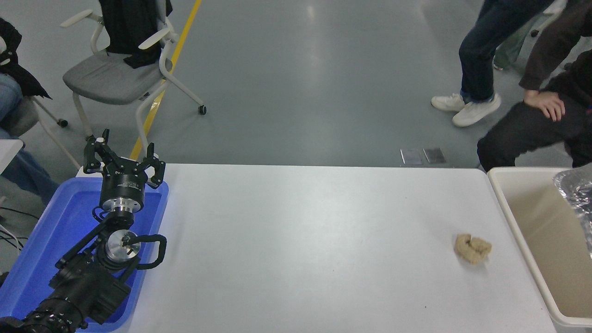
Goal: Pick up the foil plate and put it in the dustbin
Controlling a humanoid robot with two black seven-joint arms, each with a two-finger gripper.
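The foil plate [578, 192] is a crinkled silver sheet at the picture's right edge. Only its left part shows, at the opening of the cream dustbin [509, 210], which stands against the table's right end. I cannot tell whether the plate is held or resting there. The right arm and its gripper are out of view. My left gripper [124, 158] is open and empty, parked at the lower left over the blue tray.
A crumpled tan paper wad [472, 248] lies on the white table [300, 240] near the dustbin. A blue tray [51, 231] lies under the left arm. People stand and sit at the top right [527, 134]; a chair [111, 78] stands at the top left.
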